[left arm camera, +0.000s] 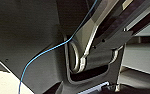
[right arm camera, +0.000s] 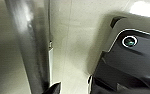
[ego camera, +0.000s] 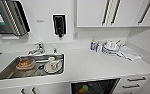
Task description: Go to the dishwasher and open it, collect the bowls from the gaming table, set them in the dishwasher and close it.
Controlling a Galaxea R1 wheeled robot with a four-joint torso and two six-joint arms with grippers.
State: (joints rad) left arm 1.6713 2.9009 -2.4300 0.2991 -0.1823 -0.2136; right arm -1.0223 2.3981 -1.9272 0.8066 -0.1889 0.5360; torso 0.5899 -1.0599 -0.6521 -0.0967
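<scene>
- Neither end effector can be made out in the wrist views, so I cannot tell whether either is spread, pressed together or pinching anything. The left wrist view has dark robot parts and a thin blue cable (left arm camera: 48, 50); the right wrist view has a steel post (right arm camera: 28, 42) over a pale floor (right arm camera: 73, 50).
- The dishwasher (ego camera: 94, 87) sits under the white counter (ego camera: 91, 65), just beside the drawers (ego camera: 136, 82). It looks open: a dark interior with something green and orange inside, too blurred to name.
- On the counter: a steel sink (ego camera: 6, 72) with dishes in it, a tap (ego camera: 37, 49), small bottles (ego camera: 93, 45) and a stack of plates (ego camera: 111, 47) on a cloth.
- Judgement: the robot faces the dishwasher at the loading or closing stage. The next move calls for bringing an arm low, under the counter edge, toward the opening.
</scene>
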